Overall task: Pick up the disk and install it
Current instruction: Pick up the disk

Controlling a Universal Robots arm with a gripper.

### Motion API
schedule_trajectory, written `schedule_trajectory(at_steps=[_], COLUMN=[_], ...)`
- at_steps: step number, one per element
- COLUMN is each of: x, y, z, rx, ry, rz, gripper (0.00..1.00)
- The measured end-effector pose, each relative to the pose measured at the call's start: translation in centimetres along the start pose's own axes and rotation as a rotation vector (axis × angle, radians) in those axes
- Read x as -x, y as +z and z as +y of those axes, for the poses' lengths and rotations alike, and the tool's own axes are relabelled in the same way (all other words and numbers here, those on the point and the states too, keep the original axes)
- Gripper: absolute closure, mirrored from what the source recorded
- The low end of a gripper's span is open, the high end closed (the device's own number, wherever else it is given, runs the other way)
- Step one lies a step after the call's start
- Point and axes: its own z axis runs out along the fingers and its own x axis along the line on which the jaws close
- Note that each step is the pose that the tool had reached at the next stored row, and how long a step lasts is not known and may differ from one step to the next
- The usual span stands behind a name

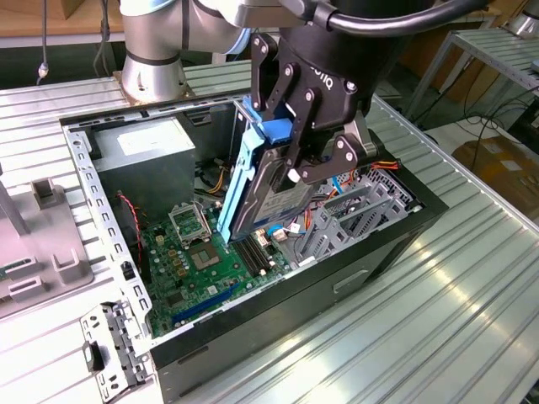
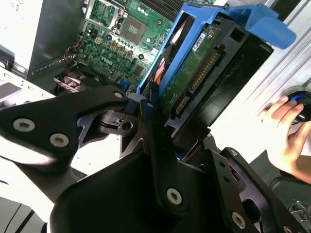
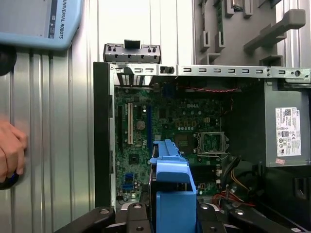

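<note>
The disk (image 1: 268, 192) is a silver drive with blue side rails, held on edge and tilted over the open computer case (image 1: 253, 313). My gripper (image 1: 282, 150) is shut on its upper end. Its lower end hangs just above the motherboard (image 1: 189, 261), beside the grey drive cage (image 1: 354, 215). In the second wrist view the disk (image 2: 194, 73) shows its green circuit-board underside, with my gripper (image 2: 146, 104) clamped on the blue rail. In the first wrist view the blue end of the disk (image 3: 172, 194) sits between my black fingers (image 3: 121, 218).
A grey power supply (image 1: 143, 156) fills the case's far corner. Orange and red cables (image 1: 383, 164) lie behind the cage. A grey fixture (image 1: 42, 244) stands at the exterior view's left. A person's hand (image 2: 286, 131) rests on the ribbed table (image 1: 438, 320) outside the case.
</note>
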Motion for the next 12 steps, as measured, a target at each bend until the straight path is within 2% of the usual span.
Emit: schedule_trajectory(at_steps=[12], x=[-0.3], y=[0.01], z=[-0.25], rx=[0.0], ry=[0.0], rz=[-0.0002], gripper=[0.64])
